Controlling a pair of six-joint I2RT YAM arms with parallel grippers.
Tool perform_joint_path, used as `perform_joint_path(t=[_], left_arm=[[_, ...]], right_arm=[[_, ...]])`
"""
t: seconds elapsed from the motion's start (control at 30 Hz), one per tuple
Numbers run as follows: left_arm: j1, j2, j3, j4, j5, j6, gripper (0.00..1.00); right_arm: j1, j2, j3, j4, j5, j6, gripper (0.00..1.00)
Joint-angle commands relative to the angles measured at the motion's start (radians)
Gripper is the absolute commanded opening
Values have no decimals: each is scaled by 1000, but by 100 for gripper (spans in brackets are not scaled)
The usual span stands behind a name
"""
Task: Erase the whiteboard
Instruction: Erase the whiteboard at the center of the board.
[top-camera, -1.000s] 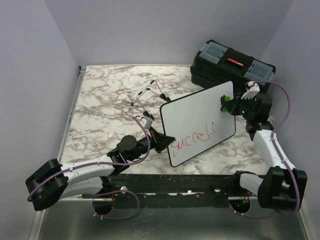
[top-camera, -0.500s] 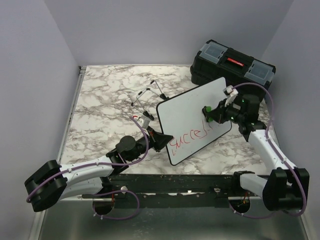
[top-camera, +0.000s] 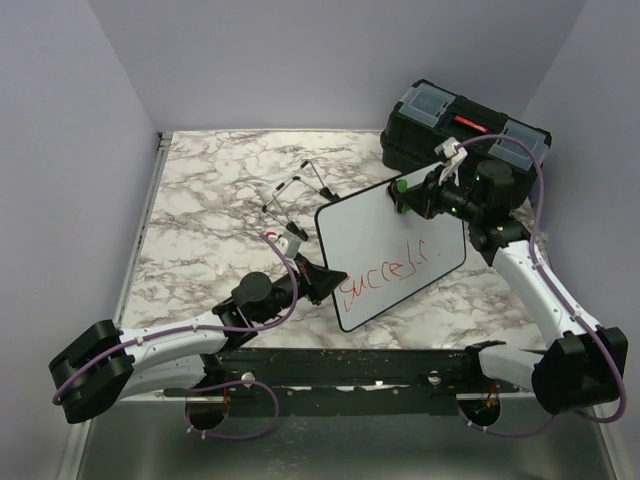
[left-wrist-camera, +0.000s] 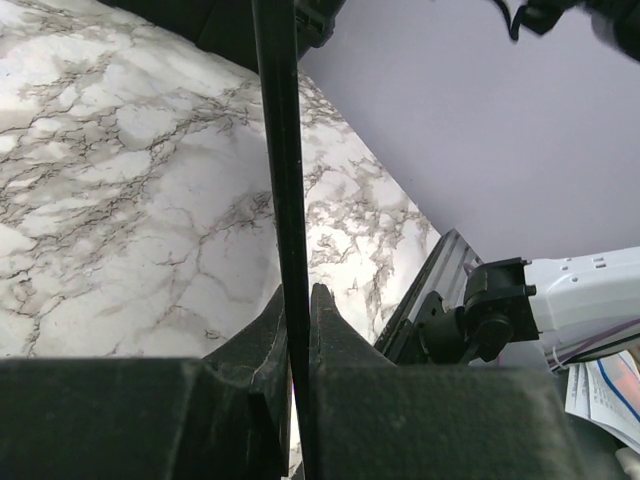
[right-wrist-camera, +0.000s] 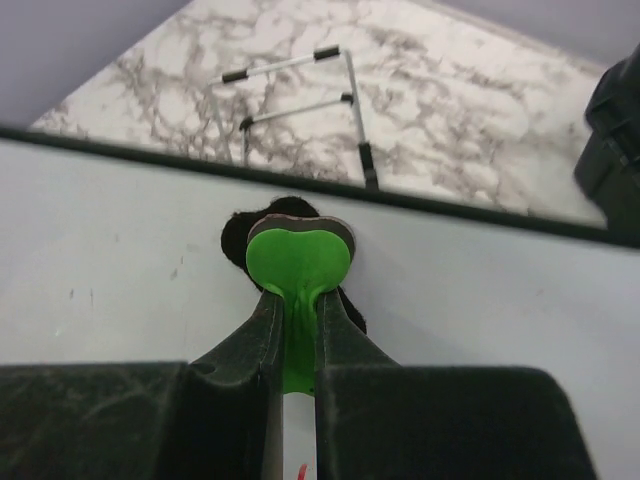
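Above the marble table (top-camera: 210, 190), we see the whiteboard (top-camera: 385, 245) held up at a tilt, gripped at one edge and touched by a green eraser (top-camera: 401, 187) near its far rim.

The left gripper (left-wrist-camera: 298, 295) has its jaws clamped on the board's lower left rim. From its wrist we see only the thin black edge, never the face, and from above its fingertips show in front of the board's left edge. The right gripper (right-wrist-camera: 296, 300) pinches the eraser's green handle, and the dark pad beneath is mostly covered where it meets the white surface. Red handwriting crosses the lower half, and we cannot read its last marks. The wire easel stand (top-camera: 295, 195) lies on the table behind the board. The black toolbox (top-camera: 465, 125) sits at the back right, partly hidden by the right arm.
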Motion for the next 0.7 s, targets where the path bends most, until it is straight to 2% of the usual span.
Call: perform_joint_path(t=[0.0, 0.13, 0.3, 0.4, 0.47, 0.57, 0.67], left_arm=[[-14, -20, 39, 184, 35, -2, 0], [-16, -13, 52, 178, 34, -2, 0], [-18, -17, 62, 164, 22, -2, 0], [-18, -24, 60, 164, 18, -3, 0], [-18, -29, 59, 163, -7, -4, 0], [-19, -35, 57, 162, -7, -4, 0], [-20, -41, 52, 159, -2, -3, 0]], right_arm=[[51, 42, 126, 13, 123, 38, 1], [168, 70, 168, -100, 122, -30, 1], [290, 43, 119, -180, -54, -136, 1], [309, 6, 79, -199, -64, -162, 1], [308, -15, 60, -196, 48, -156, 0], [299, -43, 35, -151, 376, -128, 1], [231, -49, 20, -71, 546, -83, 1]])
